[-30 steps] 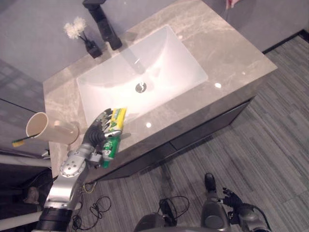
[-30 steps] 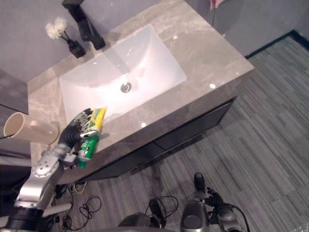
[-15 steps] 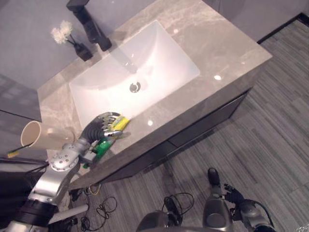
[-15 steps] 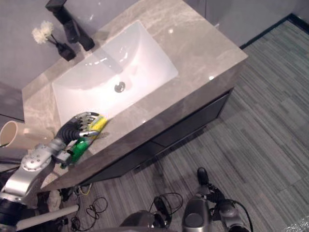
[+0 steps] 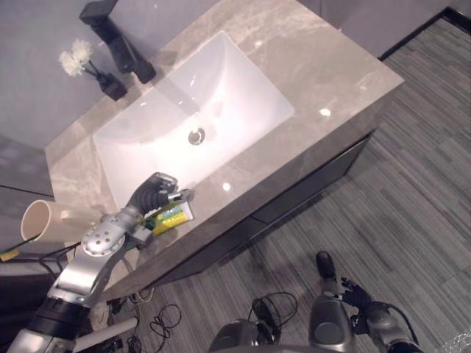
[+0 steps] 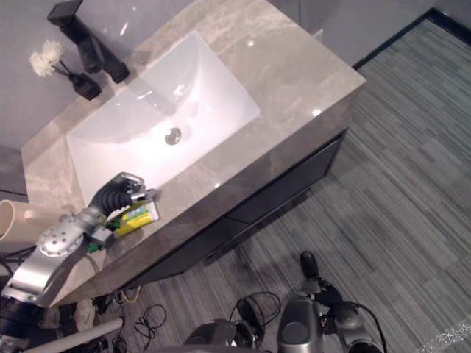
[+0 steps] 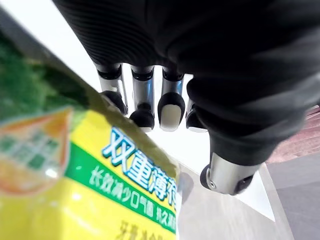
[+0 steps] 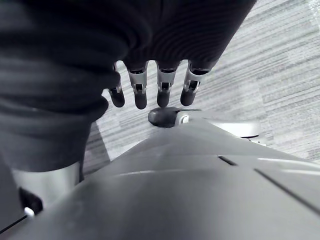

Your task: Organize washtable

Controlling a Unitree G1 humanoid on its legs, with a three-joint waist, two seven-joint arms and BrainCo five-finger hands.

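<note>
A: Start closest. What is the right hand [image 5: 358, 296] doing?

B: It hangs low over the grey carpeted floor [image 5: 427, 206], close to the robot and well apart from the surface [image 5: 324, 70]. Its fingers [image 8: 141, 92] are loosely straight and hold nothing.

A: And the left hand [image 5: 153, 195]?

B: It is at the near-left part of the surface, beside the toothpaste tube [image 5: 172, 218]. The tube lies flat, just beside the near edge. The fingers [image 7: 144, 107] curl down beside the tube and the thumb sits apart to one side. I judge that no hold at all.

A: What could go wrong from here?

B: The edge is the main worry. With no grip to hold it, any drag toward the near side could slide the tube off onto the floor. A hard squeeze, on the other hand, could crush it. The beige cup [image 5: 45, 219] also sits just left of that arm, so a wide swing of the forearm could knock it.

A: What is the count?

B: There is one toothpaste tube, and one cup with one toothbrush [image 5: 13, 252] poking out of it. One white basin [image 5: 246, 99] sits in the middle. At the far left are one black faucet [image 5: 112, 38] and one small black vase [image 5: 112, 87] of white flowers.
</note>
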